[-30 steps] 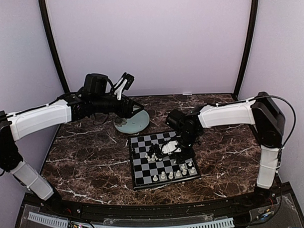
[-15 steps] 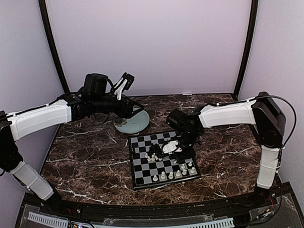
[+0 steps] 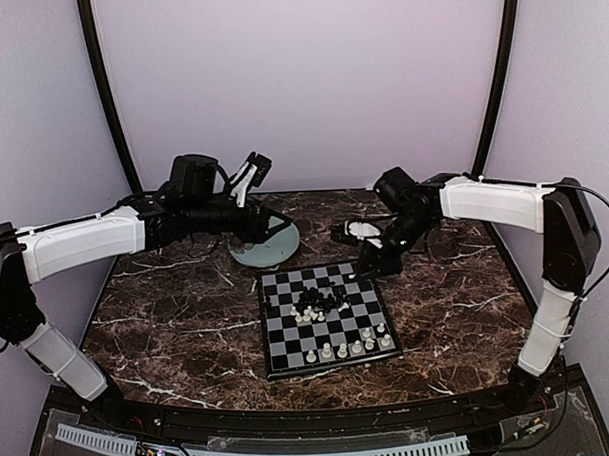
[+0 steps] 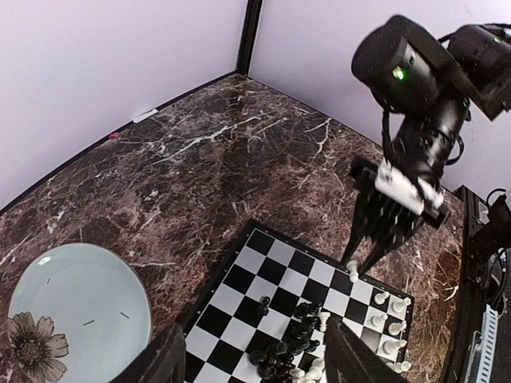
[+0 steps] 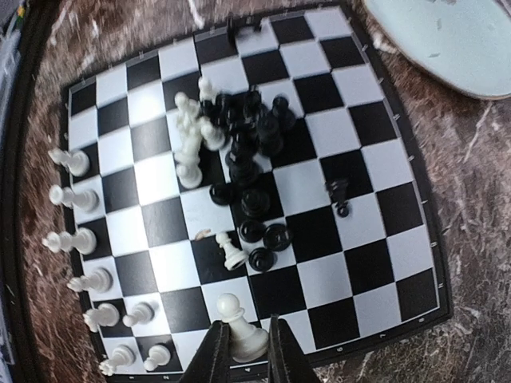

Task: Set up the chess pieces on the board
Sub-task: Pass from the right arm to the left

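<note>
The chequered board (image 3: pixel 282 289) lies mid-table. A heap of black and cream-white pieces (image 3: pixel 322 302) sits at its centre. A row of white pieces (image 3: pixel 354 346) stands along its near right edge. My right gripper (image 3: pixel 370 268) hovers over the board's far right corner, shut on a white pawn (image 5: pixel 239 331). The left wrist view shows this pawn (image 4: pixel 352 272) between the right gripper's fingertips. One black pawn (image 5: pixel 339 191) stands alone on the board. My left gripper (image 3: pixel 267 227) is open and empty, raised over the plate's edge.
A round pale green plate (image 3: pixel 255 252) with a flower print lies just beyond the board's far left corner. The table is dark marble. Purple walls close in the back and sides.
My right gripper has lifted from the heap at the board's centre and swung to the far right corner with a white pawn in it. The left arm has barely moved.
</note>
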